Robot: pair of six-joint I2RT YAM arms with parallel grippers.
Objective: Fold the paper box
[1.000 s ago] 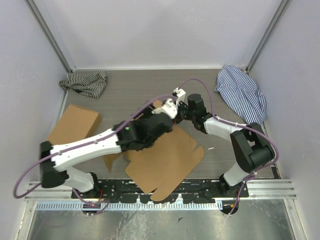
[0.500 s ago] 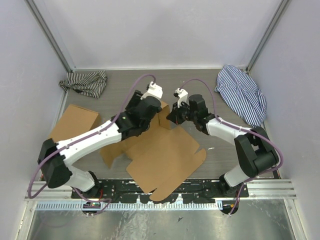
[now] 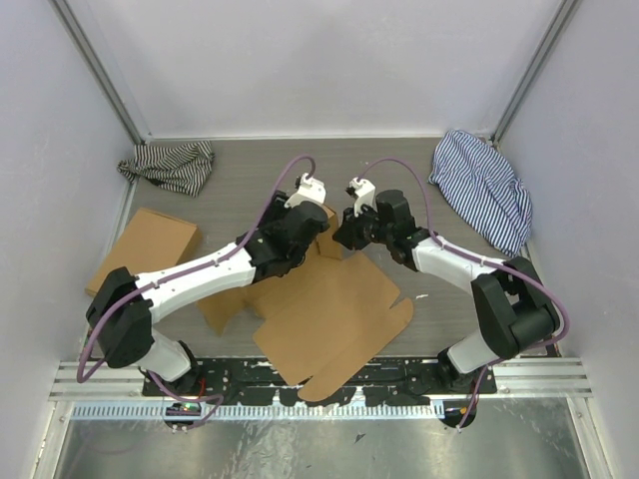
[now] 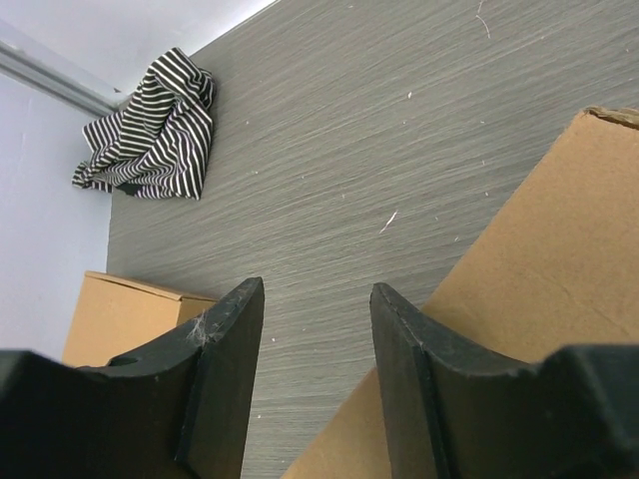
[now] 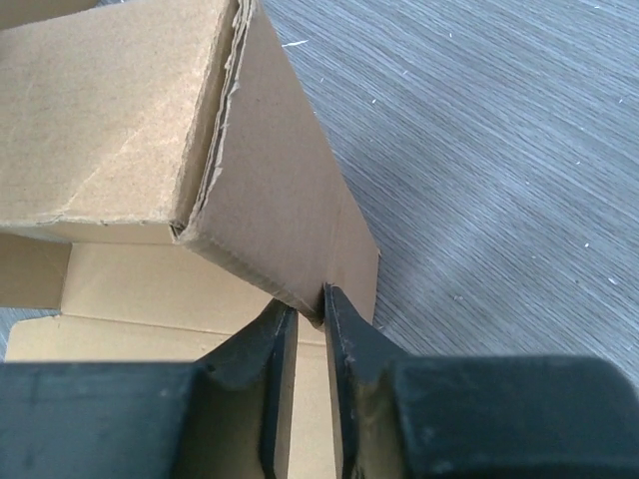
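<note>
Nearest, the box (image 3: 334, 314) lies mostly flat mid-table, its near tabs by the arm bases. At its far end one flap (image 5: 270, 200) stands up, folded double. The right gripper (image 5: 310, 299) has its jaws almost pressed together, with the flap's lower corner caught between the tips. The left gripper (image 4: 315, 289) hangs spread and empty just beside that flap, over the table (image 4: 329, 150). To my eye the crease needs finishing. The right should pinch low, at the fold line, while the left presses the flap's outer face inward, square to the base, so it cannot spring back.
</note>
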